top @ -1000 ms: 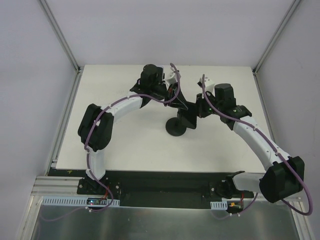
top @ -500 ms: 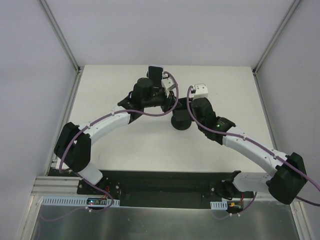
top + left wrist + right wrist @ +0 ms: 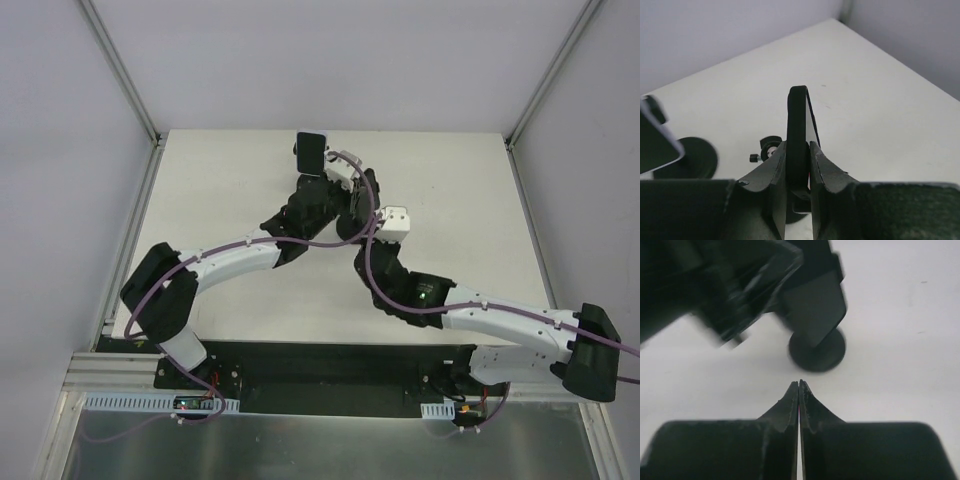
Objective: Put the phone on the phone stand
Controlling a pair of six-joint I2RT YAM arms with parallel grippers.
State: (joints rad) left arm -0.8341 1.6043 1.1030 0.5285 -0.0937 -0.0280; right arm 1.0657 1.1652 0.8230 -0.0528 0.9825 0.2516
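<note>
— What is the left gripper [image 3: 797, 150] holding?
— A phone [image 3: 797, 107] stand, edge-on, pinched between its fingers. Another phone stand [image 3: 689, 157] sits off to its left.
— And the right gripper [image 3: 799, 385]?
— Jaws pressed together, gripping nothing, with the phone stand just ahead of it.

White table [image 3: 210, 180] beneath left pincer [image 3: 798, 152]; pale grey walls [image 3: 330, 60] beyond, both sides; aluminium posts [image 3: 120, 65] at far corners.

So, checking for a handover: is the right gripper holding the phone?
No, the right gripper is shut on nothing; the left gripper pinches a phone stand.
</note>
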